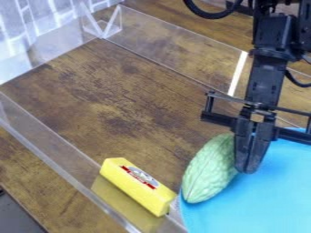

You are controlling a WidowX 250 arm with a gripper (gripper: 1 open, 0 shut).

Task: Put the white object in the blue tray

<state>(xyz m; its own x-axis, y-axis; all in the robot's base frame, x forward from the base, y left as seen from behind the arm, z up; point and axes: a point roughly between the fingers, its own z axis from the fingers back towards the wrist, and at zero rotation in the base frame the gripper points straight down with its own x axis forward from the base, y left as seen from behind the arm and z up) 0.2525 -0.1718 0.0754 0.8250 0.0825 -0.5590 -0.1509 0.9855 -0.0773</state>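
Note:
My gripper (249, 165) points down at the left rim of the blue tray (282, 193), a bright blue dish in the bottom right corner. Its fingers are shut together and their tips rest against the right side of a pale green ribbed oval (209, 171). That oval lies half over the tray's rim and half on the wooden table. The white object is mostly hidden in this view; only a sliver of it shows beside the oval.
A yellow bar with a label (135, 185) lies near the front edge, left of the oval. Clear plastic walls (49, 150) fence the wooden table along the left and front. A black bracket (225, 106) sticks out from the arm.

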